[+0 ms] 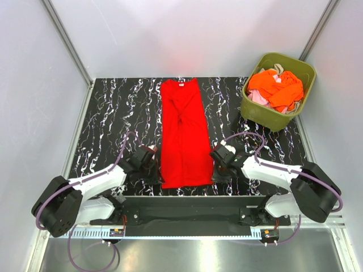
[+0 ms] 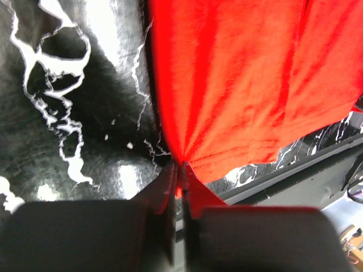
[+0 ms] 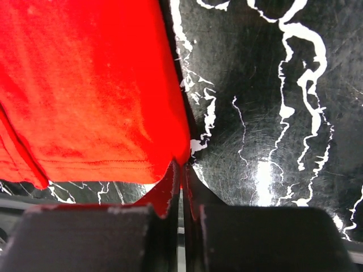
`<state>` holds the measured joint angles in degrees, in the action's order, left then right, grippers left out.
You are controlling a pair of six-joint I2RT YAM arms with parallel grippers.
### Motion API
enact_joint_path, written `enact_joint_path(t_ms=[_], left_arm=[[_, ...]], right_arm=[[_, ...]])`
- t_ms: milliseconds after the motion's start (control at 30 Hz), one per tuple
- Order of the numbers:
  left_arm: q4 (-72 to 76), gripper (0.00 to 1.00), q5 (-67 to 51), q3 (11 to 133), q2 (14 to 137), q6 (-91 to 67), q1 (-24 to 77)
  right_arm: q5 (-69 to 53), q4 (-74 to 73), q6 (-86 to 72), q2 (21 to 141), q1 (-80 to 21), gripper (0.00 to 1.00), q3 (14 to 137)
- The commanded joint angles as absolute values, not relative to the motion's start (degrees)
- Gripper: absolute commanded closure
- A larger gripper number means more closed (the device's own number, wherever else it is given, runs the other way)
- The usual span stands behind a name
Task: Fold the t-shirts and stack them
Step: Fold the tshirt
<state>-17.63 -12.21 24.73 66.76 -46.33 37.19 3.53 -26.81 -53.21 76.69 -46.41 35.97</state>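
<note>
**Pinching the near hem: first shirt half folded, pile untouched**

Left gripper [image 2: 181, 168], jaws pressed together on the near-left hem corner of the red t-shirt [image 1: 182, 136]; cloth bunches into the pinch. Right gripper [image 3: 181, 164] is the same, nipping the near-right hem corner. Both sit low on the black marbled table [image 1: 113, 124].

The red t-shirt lies flat mid-table as a long narrow strip, hem near, collar far. Its sides look turned in already, with a seam line running down the middle. Lengthwise folds read as done; the crosswise fold, hem towards collar, is not yet made.

Far right: the olive-green bin [image 1: 266, 116] holds a loose heap, with orange shirts [image 1: 278, 88] on top, pale pink [image 1: 256, 97] at the left edge and beige [image 1: 279, 69] behind. None of these is folded.

No stack exists anywhere on the table. My estimate: early in the task, one shirt partway, several to go.
</note>
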Motion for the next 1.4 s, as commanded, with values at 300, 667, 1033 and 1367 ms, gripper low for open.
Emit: enact_joint_path(t_ms=[300, 667, 1033, 1367], left_arm=[[-23.2, 1.0, -10.5, 25.7, 57.7, -47.9, 37.9], [-23.3, 1.0, -10.3, 31.4, 62.6, -46.4, 37.3], [-21.4, 1.0, -14.3, 47.8, 82.1, -41.6, 26.8], [-24.9, 1.0, -16.0, 76.8, 105.5, -36.3, 17.9]], right_arm=[[3.0, -25.6, -58.7, 68.1, -50.0, 1.0, 33.2], [6.9, -27.8, -54.1, 69.6, -49.9, 1.0, 39.2], [7.3, -25.0, -38.2, 84.2, -40.8, 1.0, 55.3], [2.9, -25.0, -23.6, 106.8, -31.9, 1.0, 79.7]])
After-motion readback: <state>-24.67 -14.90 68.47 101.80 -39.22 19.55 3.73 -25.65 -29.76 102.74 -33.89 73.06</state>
